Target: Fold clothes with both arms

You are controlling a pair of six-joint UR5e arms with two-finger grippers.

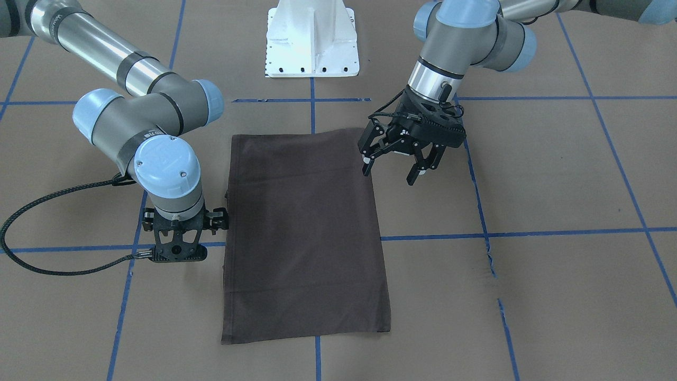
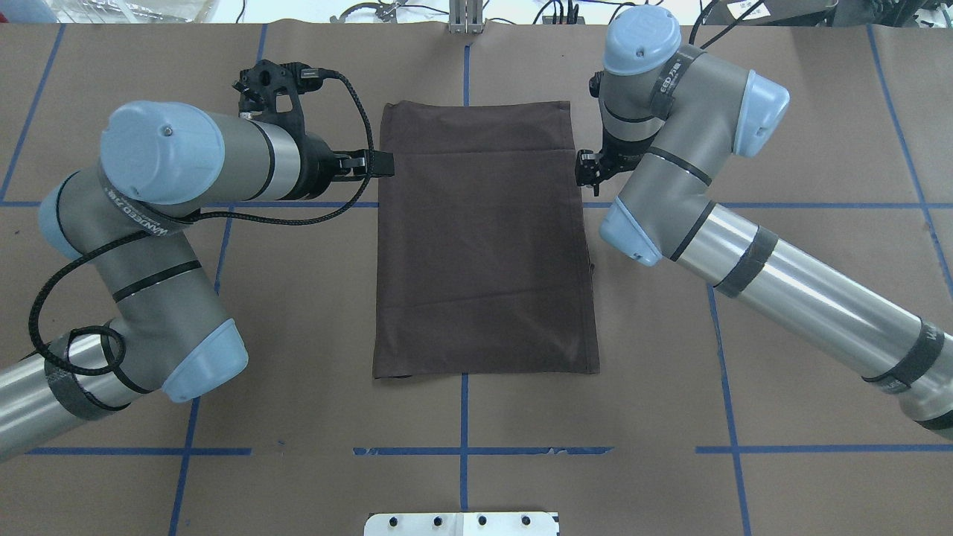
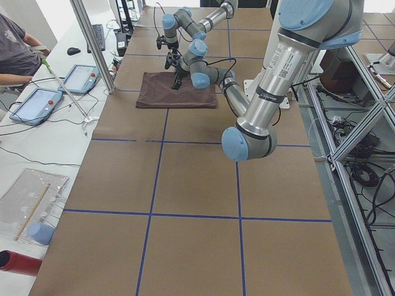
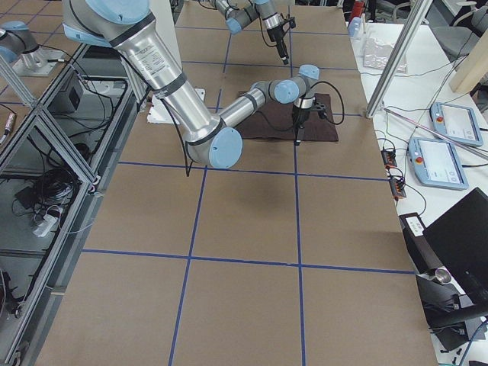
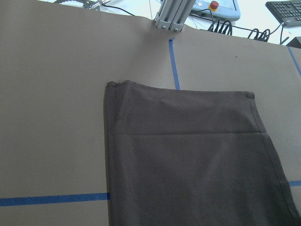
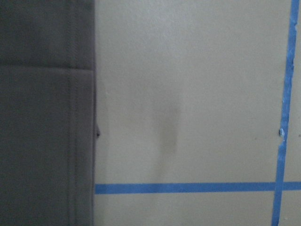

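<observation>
The clothes are one dark brown T-shirt (image 1: 304,233) (image 2: 480,246) (image 5: 188,165), folded into a flat upright rectangle on the brown table. No collar or logo shows. My left gripper (image 1: 391,172) (image 2: 376,164) hovers open and empty above the shirt's left edge, fingers (image 1: 415,174) spread. My right gripper (image 1: 182,225) (image 2: 588,165) points straight down just off the shirt's right edge, open with nothing in it, mostly hidden under its own wrist. The right wrist view shows the shirt's hemmed edge (image 6: 44,117) beside bare table.
The white pedestal base (image 1: 312,42) (image 2: 461,523) stands on the robot's side of the shirt. Blue tape lines (image 1: 529,233) cross the table. An aluminium post (image 5: 171,16) rises beyond the far edge. A seated person (image 3: 15,49) and tablets (image 3: 80,77) are at a side desk.
</observation>
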